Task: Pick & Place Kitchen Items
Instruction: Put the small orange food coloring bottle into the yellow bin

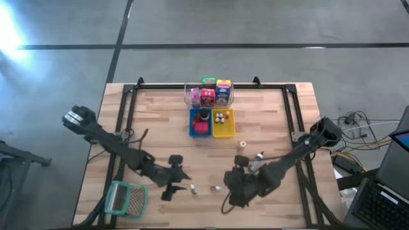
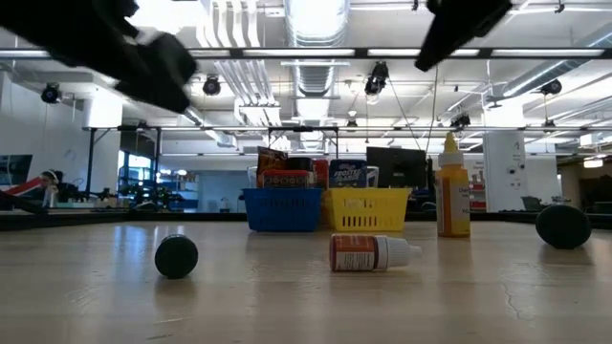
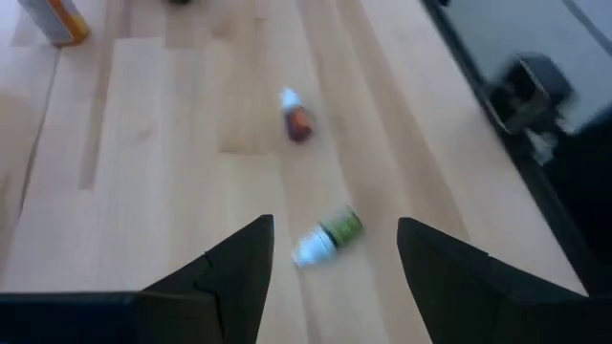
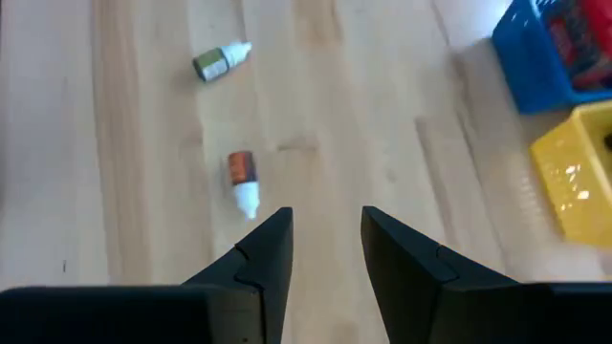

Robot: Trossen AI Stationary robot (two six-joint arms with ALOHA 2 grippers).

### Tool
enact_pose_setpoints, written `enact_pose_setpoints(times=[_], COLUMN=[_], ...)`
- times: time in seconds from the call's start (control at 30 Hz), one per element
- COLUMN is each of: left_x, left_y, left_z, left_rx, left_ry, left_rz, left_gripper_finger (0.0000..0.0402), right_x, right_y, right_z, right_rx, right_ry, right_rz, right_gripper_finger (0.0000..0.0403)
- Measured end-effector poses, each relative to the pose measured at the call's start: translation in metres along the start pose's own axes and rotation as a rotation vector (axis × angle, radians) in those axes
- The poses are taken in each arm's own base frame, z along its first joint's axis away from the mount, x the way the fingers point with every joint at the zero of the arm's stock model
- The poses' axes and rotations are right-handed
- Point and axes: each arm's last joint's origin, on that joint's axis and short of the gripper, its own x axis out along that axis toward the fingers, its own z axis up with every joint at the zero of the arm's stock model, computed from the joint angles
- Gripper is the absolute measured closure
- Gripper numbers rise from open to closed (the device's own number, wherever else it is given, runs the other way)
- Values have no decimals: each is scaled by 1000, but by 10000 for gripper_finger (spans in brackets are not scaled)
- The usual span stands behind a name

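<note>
Wooden planks form the table [image 1: 160, 121], framed by black rails, on which both dark arms reach inward from the side edges toward the near middle. Left arm: runs from its base at the left edge diagonally toward the near centre, wrist angled down; the left gripper [image 1: 171, 191] hangs above the boards with its fingers [image 3: 239, 268] spread apart and nothing between them. Just beyond those fingers lies a green-labelled small bottle [image 3: 327, 236], on its side, cap toward the gripper. Right arm: extends from the right edge toward the near centre, elbow raised, forearm sloping down; the right gripper [image 1: 231, 198] hovers over the table, fingers [image 4: 263, 253] parted by a narrow gap and gripping nothing. A red-labelled small bottle [image 4: 243, 179] lies on its side just ahead of these fingers, white cap pointing at them; in the high view it rests between the two grippers, right of the green-labelled one [image 1: 192, 188].

At the far middle of the table stand a blue tray [image 1: 192, 124] and a yellow tray [image 1: 230, 128], side by side and touching; the blue one holds a pink packet [image 1: 201, 128] and a dark jar [image 1: 204, 115], the yellow one tiny pale egg-like pieces [image 1: 220, 117]. Behind them a clear tub [image 1: 188, 96] holds upright packets [image 1: 214, 92] in pink, green and blue. A teal-rimmed mesh basket [image 1: 124, 199] lies at the near left corner, beside the left arm. An orange squeeze bottle [image 2: 452, 191] stands upright right of the yellow tray in the low view.
</note>
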Motion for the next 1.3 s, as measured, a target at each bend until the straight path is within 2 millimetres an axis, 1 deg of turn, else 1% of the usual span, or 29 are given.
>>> enact_pose_setpoints(times=[0.13, 0.2, 0.3, 0.4, 0.53, 0.7, 0.93, 1.13, 1.3], left_x=[26, 38, 57, 74, 96, 122, 141, 143, 144], left_y=[10, 10, 5, 1, -3, -5, -7, -2, -1], left_z=[20, 29, 38, 43, 48, 42, 41, 36, 35], left_rx=[-5, 6, 28, 30, 10, 17, -27, -89, -120], left_ry=[42, 66, 74, 85, 83, 149, 171, 174, 178], left_rz=[-10, -9, -10, 10, 55, 82, 131, 209, 209], left_gripper_finger=[172, 172, 172, 172, 172, 172, 172, 172, 172], right_x=[1, 1, -2, -5, -4, -4, -8, -9, -9], right_y=[8, 9, 11, 12, 12, 13, 13, 12, 9], right_z=[-14, -24, -38, -49, -60, -69, -74, -74, -76], right_rx=[57, 81, 100, 113, 121, 124, 125, 132, 120], right_ry=[3, 29, 68, 99, 113, 123, 126, 125, 132], right_rz=[-42, -61, -93, -124, -141, -152, -176, -193, -216], right_gripper_finger=[271, 268, 265, 263, 262, 278, 298, 304, 303])
